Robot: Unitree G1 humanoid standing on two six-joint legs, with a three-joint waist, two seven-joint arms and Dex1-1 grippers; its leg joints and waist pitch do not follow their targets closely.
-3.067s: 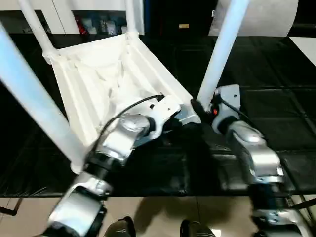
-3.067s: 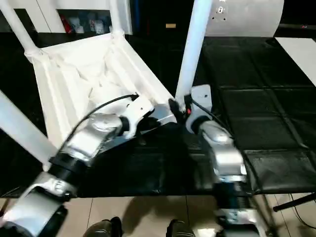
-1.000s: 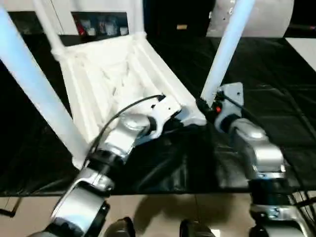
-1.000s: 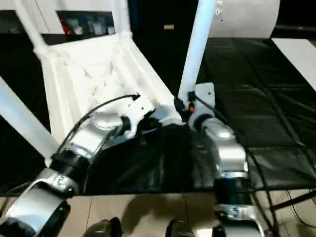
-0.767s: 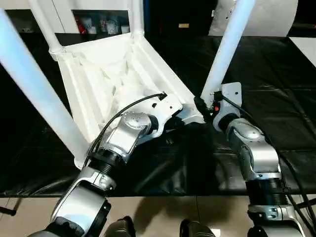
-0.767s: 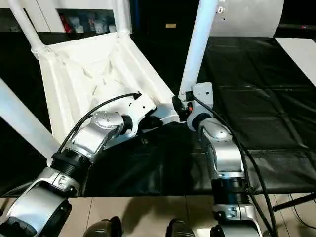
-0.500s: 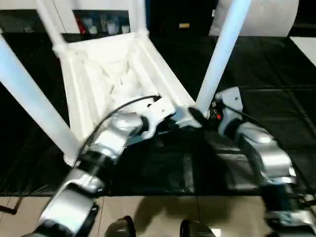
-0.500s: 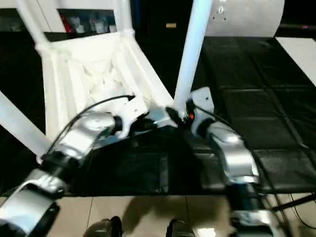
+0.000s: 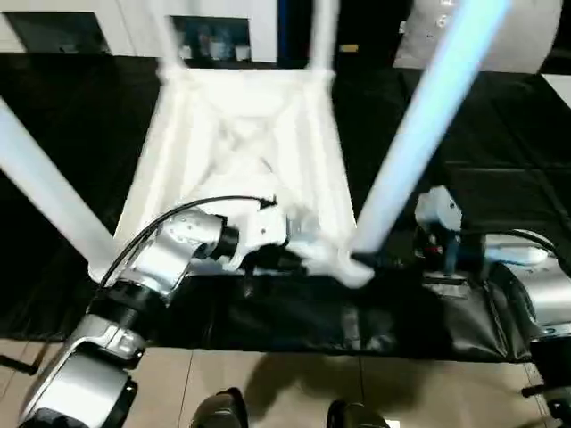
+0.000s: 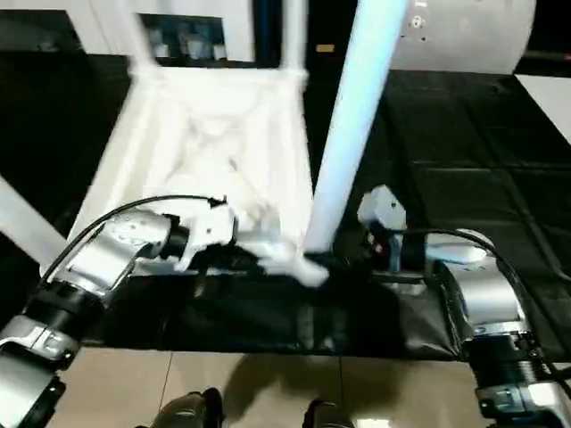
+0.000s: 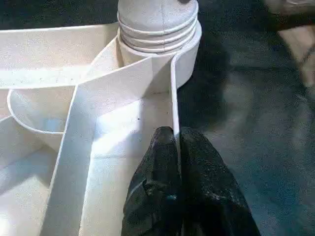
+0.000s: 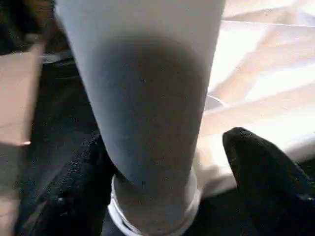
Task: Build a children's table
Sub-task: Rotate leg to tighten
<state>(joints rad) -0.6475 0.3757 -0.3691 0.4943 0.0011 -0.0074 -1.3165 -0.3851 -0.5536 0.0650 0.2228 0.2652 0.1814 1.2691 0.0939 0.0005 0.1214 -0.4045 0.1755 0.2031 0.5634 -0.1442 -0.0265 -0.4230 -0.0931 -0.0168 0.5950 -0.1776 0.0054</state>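
1. Our left gripper [image 11: 176,142] is pinched shut on the thin side wall of the white table top [image 9: 241,143], one black finger on each face of that wall, close to a corner socket [image 11: 160,44].
2. Just past those fingers we see the threaded collar of a leg screwed into that round socket, its ridges stacked above the rim.
3. Our right gripper [image 12: 162,196] stands wide, its two black fingers [image 12: 266,182] on either side of the near right leg [image 10: 343,134] just above its collar; we cannot tell whether the pads touch the tube.
4. That leg rises steeply from the near right corner of the top toward the camera.
5. We see the table top lying upside down on the black desk [image 9: 500,160], ribbed underside up, with its near edge between our two silver forearms.
6. Another leg [image 9: 45,192] slants up from the near left corner, and two more legs stand at the far corners.
7. Beyond the desk stands a white cabinet [image 9: 210,36] with small items on its shelf.
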